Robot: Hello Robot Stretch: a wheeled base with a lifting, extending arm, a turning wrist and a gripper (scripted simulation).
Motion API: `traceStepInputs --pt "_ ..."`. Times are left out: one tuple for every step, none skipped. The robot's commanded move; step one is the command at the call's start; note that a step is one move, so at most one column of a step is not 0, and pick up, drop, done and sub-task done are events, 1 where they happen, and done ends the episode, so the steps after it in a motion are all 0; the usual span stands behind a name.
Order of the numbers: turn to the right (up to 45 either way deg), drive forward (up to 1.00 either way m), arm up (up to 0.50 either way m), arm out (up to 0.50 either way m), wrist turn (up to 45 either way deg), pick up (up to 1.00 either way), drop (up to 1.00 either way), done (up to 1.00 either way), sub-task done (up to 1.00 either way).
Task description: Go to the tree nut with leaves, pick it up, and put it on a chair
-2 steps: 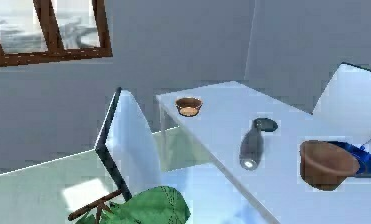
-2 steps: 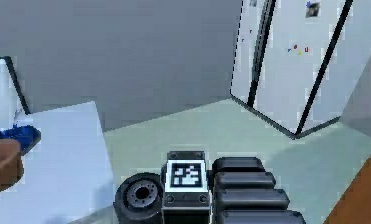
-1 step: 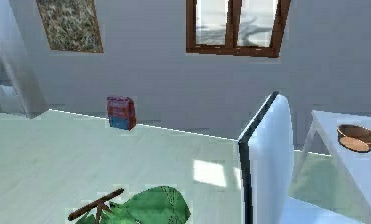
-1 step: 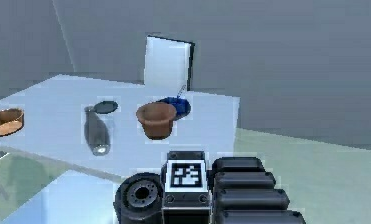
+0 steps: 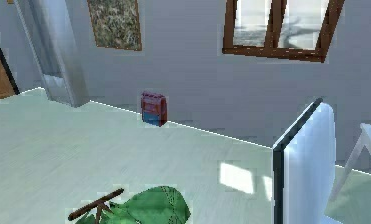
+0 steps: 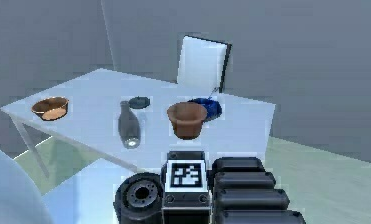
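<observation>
The leafy green thing (image 5: 145, 208) with a brown stalk, likely the tree nut, lies on the floor (image 5: 73, 140) at the forward view's bottom edge, so the base should turn to bring it alongside the gripper (image 6: 143, 197), and I cannot tell whether that holds anything.
</observation>
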Motion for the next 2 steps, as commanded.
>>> traceStepInputs --pt "0.0 0.0 0.0 0.48 0.0 0.0 0.0 0.0 0.0" --pt "0.0 0.0 0.0 0.0 39.0 0.0 0.0 0.0 0.0"
